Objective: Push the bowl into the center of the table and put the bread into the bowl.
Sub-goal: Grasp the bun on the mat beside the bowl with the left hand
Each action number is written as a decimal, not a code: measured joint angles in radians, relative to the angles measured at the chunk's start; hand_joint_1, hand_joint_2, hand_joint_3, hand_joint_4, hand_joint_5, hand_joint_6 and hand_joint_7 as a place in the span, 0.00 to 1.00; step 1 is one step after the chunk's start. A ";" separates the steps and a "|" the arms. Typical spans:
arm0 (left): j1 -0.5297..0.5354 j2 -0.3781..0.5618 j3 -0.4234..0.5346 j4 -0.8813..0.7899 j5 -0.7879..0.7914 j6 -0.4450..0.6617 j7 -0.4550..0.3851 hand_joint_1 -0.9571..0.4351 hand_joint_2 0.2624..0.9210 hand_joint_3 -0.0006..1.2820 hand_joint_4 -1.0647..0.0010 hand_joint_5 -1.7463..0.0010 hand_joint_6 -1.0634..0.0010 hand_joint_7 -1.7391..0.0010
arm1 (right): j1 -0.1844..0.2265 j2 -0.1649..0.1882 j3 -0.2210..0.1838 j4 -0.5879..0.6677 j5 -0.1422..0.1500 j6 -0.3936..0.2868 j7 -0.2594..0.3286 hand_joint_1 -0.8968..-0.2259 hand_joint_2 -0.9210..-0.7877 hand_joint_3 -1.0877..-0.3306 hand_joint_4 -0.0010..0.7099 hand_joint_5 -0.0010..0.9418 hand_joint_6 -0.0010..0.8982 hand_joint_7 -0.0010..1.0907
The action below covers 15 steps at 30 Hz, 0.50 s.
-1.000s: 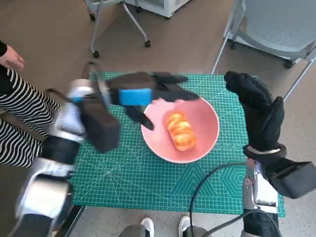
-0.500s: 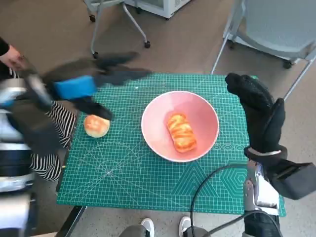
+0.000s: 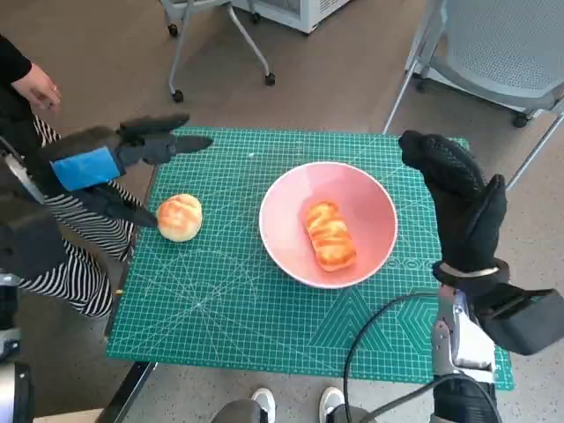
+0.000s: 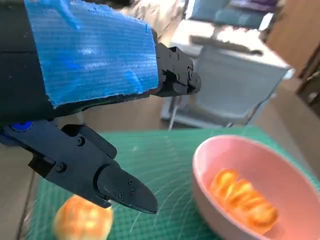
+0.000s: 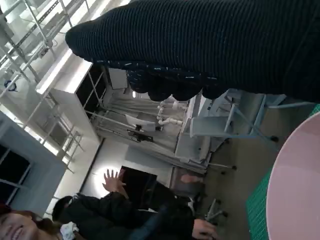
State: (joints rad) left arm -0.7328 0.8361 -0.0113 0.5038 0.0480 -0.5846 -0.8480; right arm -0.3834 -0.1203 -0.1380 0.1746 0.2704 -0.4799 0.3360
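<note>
Bowl (image 3: 328, 224) – smooth, glossy pink. Mat (image 3: 229, 300) matt green, gridded. Right hand (image 3: 458, 207) – coarse black knit; left hand (image 3: 101, 167) matt black, ribbed blue tape.

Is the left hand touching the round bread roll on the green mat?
Cannot tell. In the head view one finger of the left hand ends at the round bread roll; no gap or contact shows plainly.

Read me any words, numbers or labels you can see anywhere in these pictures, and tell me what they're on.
No text can be read.
Green mat: only white grid lines and patterns; any printing is too small to read.
Blue tape on the left hand: blank.
Pink bowl: unmarked.
</note>
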 measured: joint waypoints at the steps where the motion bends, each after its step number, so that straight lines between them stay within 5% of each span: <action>1: 0.001 0.002 0.000 0.002 0.005 0.000 0.004 0.40 0.77 0.00 0.92 0.99 0.77 0.92 | -0.001 0.000 0.001 0.001 0.000 0.000 0.001 0.32 0.00 0.48 0.29 0.00 0.10 0.51; 15: 0.021 0.005 -0.032 0.086 0.065 0.035 0.035 0.43 0.77 0.00 0.90 1.00 0.76 0.94 | -0.009 -0.001 0.005 0.016 0.004 0.000 0.017 0.32 0.00 0.47 0.29 0.00 0.09 0.52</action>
State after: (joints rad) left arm -0.7117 0.8414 -0.0430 0.5901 0.1126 -0.5493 -0.8127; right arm -0.3926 -0.1209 -0.1332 0.1909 0.2741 -0.4800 0.3531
